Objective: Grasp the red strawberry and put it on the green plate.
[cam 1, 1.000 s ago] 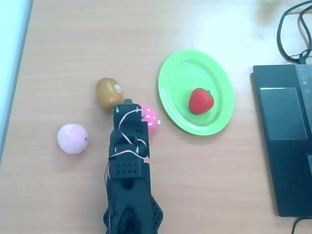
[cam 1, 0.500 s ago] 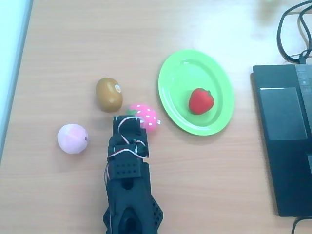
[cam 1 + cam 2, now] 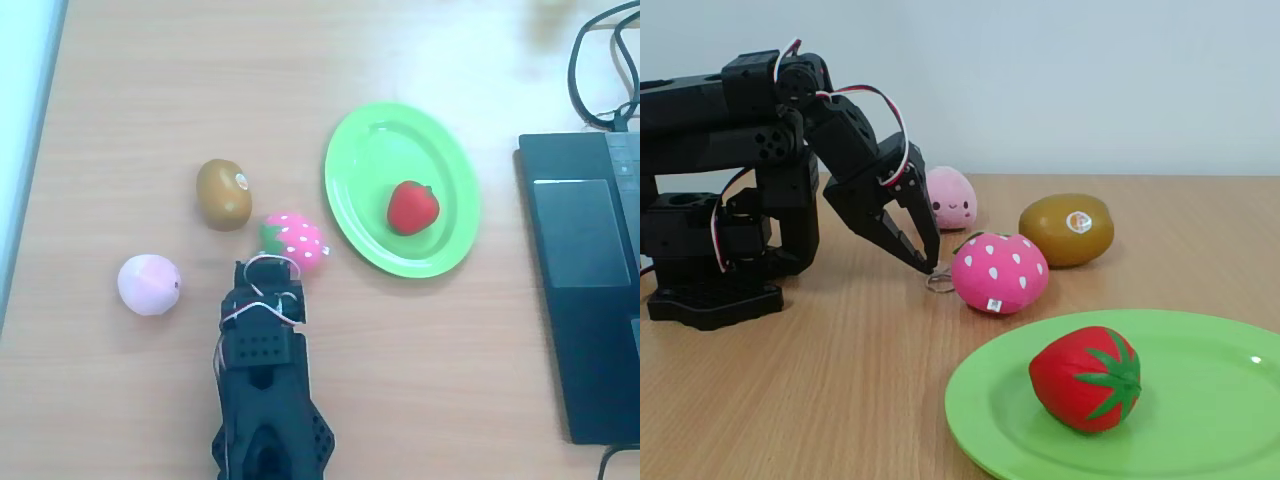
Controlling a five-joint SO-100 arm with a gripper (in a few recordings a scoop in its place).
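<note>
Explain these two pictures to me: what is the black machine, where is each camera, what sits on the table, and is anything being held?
The black machine is a small robot arm ending in a two-finger gripper. One picture looks straight down; the other is taken from table height at the side. On the wooden table lie a brown kiwi, a pale pink peach and a pink white-dotted strawberry. The red strawberry already rests on the green plate. The gripper holds nothing; its tips look closed, beside the dotted strawberry.
</note>
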